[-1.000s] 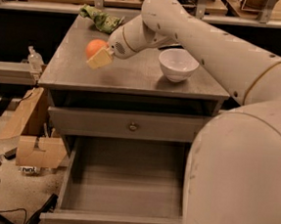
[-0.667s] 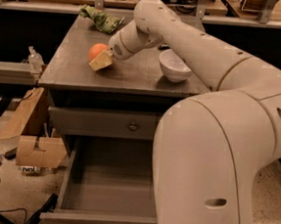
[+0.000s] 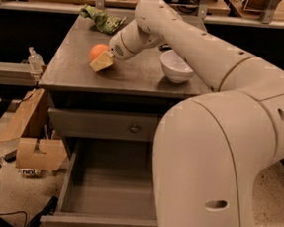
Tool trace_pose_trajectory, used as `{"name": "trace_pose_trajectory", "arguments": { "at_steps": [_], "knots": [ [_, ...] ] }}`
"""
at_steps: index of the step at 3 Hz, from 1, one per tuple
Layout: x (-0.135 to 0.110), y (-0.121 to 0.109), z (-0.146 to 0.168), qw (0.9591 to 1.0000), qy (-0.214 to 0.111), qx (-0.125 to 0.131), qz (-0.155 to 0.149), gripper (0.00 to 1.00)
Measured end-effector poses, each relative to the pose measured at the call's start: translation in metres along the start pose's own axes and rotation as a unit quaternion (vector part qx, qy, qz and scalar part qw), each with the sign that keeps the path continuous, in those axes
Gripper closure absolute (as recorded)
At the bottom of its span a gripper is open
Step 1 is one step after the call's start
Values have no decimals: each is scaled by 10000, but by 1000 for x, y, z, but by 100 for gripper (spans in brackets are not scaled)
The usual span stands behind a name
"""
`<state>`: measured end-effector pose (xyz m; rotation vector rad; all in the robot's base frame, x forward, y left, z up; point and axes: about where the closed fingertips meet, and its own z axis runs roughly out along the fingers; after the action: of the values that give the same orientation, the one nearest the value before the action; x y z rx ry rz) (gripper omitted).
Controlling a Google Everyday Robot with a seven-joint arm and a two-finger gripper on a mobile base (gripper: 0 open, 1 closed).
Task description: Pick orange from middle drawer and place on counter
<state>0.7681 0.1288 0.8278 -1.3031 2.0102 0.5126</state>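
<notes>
The orange (image 3: 97,50) is at the left part of the grey counter (image 3: 135,77), down at its surface. My gripper (image 3: 101,58) is around it, with a pale tan finger (image 3: 102,62) against its near side, and looks shut on it. My arm reaches in from the right, over the counter. The middle drawer (image 3: 110,185) stands pulled open below, its flat grey floor bare. My arm's big white body hides the drawer's right side.
A white bowl (image 3: 176,66) stands on the counter to the right of the gripper. A green crumpled bag (image 3: 102,19) lies at the counter's back left. The shut top drawer front (image 3: 101,126) has a round knob. Cardboard boxes (image 3: 32,143) and a bottle (image 3: 33,58) are left of the cabinet.
My arm's elbow has swung nearer to the camera and now covers more of the right side. The gripper and orange have stayed at the counter's left part.
</notes>
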Motion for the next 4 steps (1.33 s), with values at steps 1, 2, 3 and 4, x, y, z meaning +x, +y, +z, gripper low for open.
{"name": "trace_pose_trajectory", "arguments": {
  "at_steps": [1,2,3,4],
  "knots": [
    [-1,0,-1,10000,0,0,0,59],
    [-1,1,0,10000,5,-11,-1,35],
    [-2,1,0,10000,5,-11,-1,12],
    [-1,2,2,10000,14,-29,-2,0]
  ]
}}
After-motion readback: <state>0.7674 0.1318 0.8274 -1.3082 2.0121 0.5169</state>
